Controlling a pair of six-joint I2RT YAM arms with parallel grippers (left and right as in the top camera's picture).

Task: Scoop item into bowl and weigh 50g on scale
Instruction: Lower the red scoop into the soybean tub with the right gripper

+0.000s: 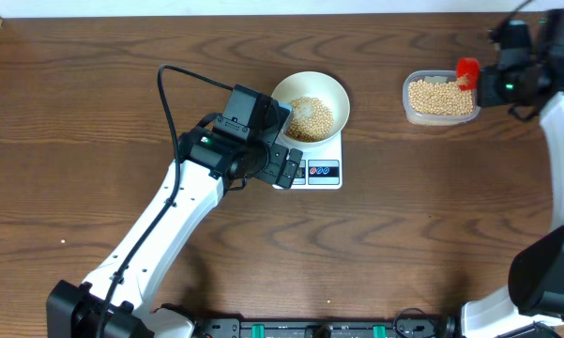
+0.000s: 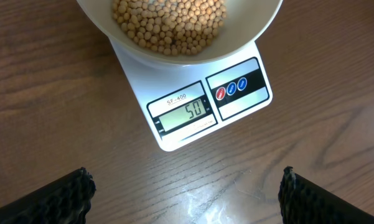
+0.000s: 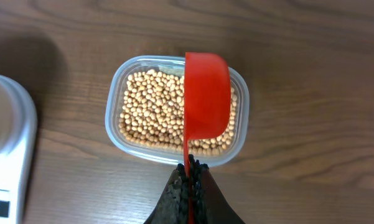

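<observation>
Just ahead of the released left hand (image 2: 187, 190), the flat white rectangular scale (image 2: 143, 81) reads 50 under the round cream bowl (image 2: 260, 26) of small tan beans (image 2: 168, 25). The right hand (image 3: 190, 179) clenches a red plastic scoop (image 3: 206, 93), held beyond it over a clear bean-filled tub (image 3: 111, 118).

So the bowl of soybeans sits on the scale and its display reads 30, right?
No: the display reads 50, not 30, as the left wrist view shows. The bowl of soybeans does sit on the scale.

Robot lab: arms (image 1: 169, 214), wooden table (image 1: 75, 103)
</observation>
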